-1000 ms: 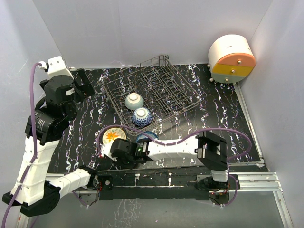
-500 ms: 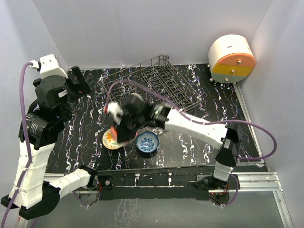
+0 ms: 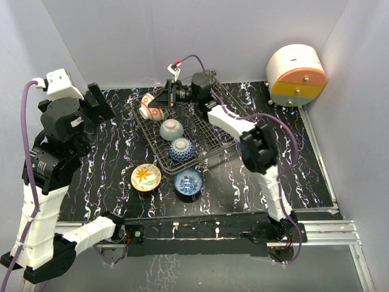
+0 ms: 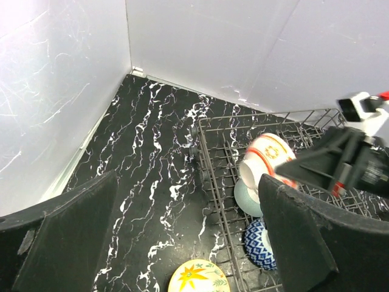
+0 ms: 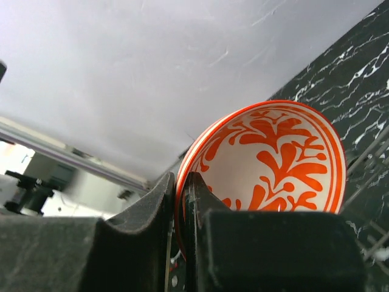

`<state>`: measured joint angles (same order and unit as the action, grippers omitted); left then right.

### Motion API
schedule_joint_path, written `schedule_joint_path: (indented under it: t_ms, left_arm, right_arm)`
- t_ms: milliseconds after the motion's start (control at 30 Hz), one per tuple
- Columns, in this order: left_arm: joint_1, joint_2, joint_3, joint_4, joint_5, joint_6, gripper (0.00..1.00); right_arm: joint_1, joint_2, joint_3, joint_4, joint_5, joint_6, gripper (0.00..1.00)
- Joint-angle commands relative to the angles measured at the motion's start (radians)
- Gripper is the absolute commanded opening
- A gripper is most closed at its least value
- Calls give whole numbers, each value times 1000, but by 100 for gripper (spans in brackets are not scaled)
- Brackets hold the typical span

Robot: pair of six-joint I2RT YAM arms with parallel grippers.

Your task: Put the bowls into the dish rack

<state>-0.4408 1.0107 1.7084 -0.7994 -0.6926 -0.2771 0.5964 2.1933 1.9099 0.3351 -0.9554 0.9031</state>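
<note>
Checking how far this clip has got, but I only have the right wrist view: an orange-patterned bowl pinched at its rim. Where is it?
Observer: The right gripper holds the orange-red bowl over the far left corner of the dish rack.
Operator: Any bowls racked?
Observer: Two, in its left half: a grey-green bowl and a dark blue patterned bowl.
Operator: And on the table?
Observer: Two, by the rack's near edge: a yellow floral bowl and a blue-white bowl.

Bright, even light throughout, soft shadows (wrist-view foregrounds slightly soft).
</note>
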Motion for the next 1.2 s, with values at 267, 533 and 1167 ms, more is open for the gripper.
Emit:
schedule_joint_path:
  t_ms: [267, 533, 1167]
  left_arm:
    - [-3, -16, -52, 62, -35, 27, 97]
    - [-3, 11, -91, 113, -28, 79, 97]
    - [-4, 59, -108, 165, -2, 118, 97]
  right_arm:
    - [-58, 430, 401, 535, 183, 563, 9]
    - [-76, 512, 465, 421, 240, 604, 9]
    - [-62, 647, 569, 325, 370, 732, 13]
